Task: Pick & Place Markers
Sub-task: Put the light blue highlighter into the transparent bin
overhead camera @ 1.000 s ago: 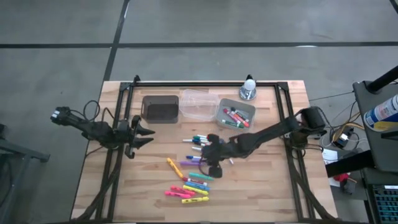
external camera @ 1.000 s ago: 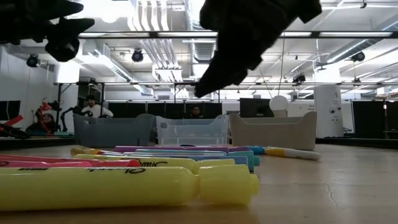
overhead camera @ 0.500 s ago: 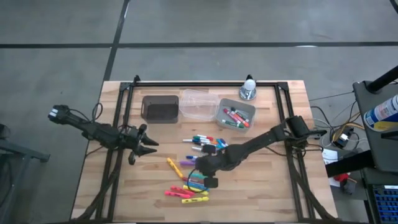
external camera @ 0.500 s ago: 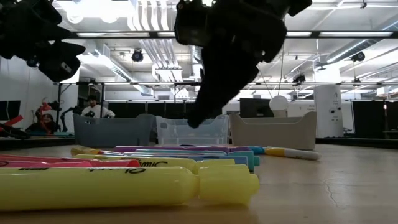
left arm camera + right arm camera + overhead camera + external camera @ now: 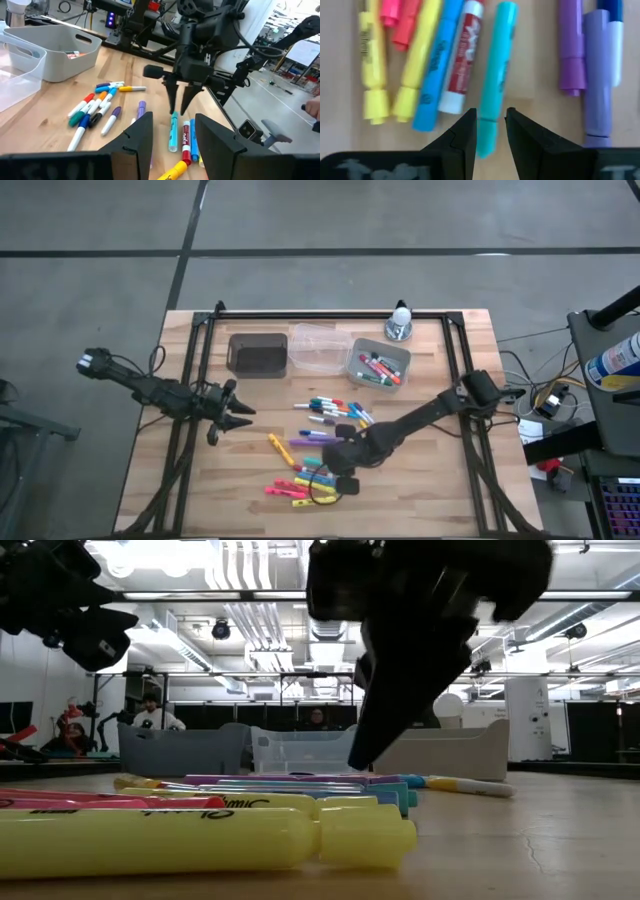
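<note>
Because the teal marker [image 5: 496,75] lies directly ahead of the right gripper [image 5: 491,131], its end between the narrowly parted, empty fingertips, it is judged the likely target. It can be expected to be light, rigid and smooth-sided, prone to rolling; a hold across the barrel's middle would seem safest. Just beside it lie a red-labelled marker [image 5: 462,60], a blue one [image 5: 440,70] and yellow highlighters [image 5: 415,60], all round plastic barrels on bare wooden table [image 5: 430,490]. Purple markers [image 5: 572,45] lie farther off. Well apart, the left gripper [image 5: 240,413] hangs parted and empty.
</note>
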`<action>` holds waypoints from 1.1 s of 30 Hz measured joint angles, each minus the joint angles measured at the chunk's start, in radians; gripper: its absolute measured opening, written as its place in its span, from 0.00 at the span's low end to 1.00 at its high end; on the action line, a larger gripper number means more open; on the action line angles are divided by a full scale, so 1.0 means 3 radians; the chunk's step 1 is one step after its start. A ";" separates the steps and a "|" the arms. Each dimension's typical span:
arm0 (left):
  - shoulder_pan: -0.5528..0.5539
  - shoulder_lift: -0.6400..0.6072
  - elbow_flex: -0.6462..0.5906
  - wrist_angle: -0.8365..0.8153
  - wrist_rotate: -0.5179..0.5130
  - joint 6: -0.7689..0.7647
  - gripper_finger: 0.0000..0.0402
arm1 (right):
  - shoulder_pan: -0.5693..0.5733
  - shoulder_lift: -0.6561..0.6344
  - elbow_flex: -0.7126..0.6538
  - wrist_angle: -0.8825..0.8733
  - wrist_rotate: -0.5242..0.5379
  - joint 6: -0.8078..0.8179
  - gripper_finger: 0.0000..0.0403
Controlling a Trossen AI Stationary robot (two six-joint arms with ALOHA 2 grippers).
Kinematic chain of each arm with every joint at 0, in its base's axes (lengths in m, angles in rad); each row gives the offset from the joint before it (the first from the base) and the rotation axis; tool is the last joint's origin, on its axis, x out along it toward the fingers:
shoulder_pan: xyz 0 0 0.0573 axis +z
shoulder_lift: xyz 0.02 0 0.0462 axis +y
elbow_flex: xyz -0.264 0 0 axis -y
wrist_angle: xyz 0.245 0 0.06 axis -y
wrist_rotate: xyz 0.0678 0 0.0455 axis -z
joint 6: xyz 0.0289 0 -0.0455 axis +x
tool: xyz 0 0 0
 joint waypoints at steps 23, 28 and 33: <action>-0.0001 -0.0001 0.0001 0.0050 0.0000 -0.0140 0.35 | 0.0059 0.0270 -0.0024 0.0007 0.0279 0.0038 0.24; -0.0001 -0.0001 0.0001 0.0050 -0.0001 -0.0143 0.35 | 0.0021 0.0270 -0.0024 -0.0010 0.0386 0.0002 0.17; -0.0001 -0.0001 0.0001 0.0050 -0.0001 -0.0144 0.35 | -0.0031 0.0214 -0.0035 -0.0064 0.0486 -0.0078 0.14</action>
